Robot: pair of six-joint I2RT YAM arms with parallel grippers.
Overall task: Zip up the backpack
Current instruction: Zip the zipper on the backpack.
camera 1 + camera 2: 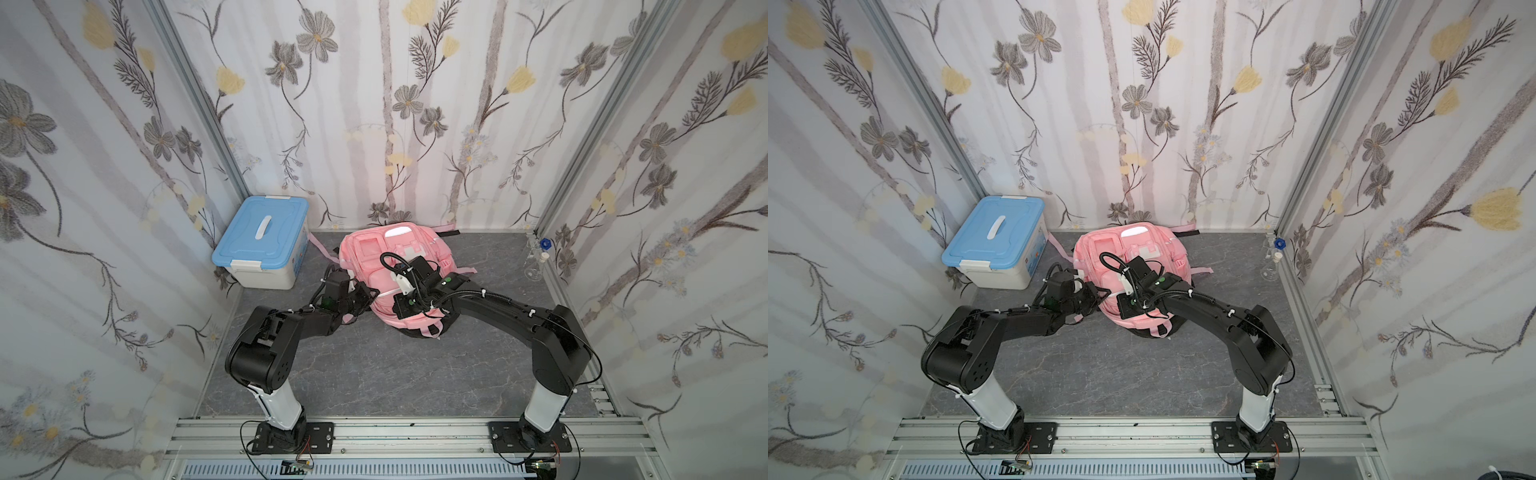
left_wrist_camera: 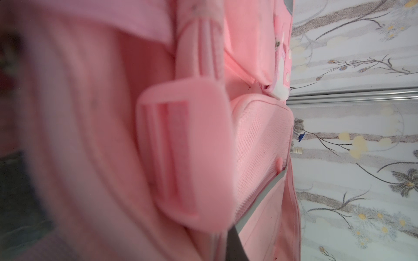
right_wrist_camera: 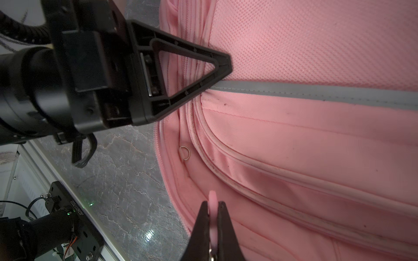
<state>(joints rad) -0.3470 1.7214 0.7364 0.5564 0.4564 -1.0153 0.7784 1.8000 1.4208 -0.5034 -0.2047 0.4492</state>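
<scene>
The backpack (image 1: pixel 365 257) lies flat on the tabletop (image 1: pixel 374 374), with a box (image 1: pixel 262 245) just beside it. At the backpack's near edge the right pincer (image 3: pixel 212 206) is pressed together on the pink pull (image 3: pixel 212 196). The left pincer (image 3: pixel 225 65) digs into the backpack's side folds where the grey strip (image 3: pixel 316 92) ends. Whether it actually grips cloth, I can't tell. My worry is that the slim pull could slide out if the tug strays sideways. With a weak left hold, the soft backpack would bunch or drag along and the pull would stall.
</scene>
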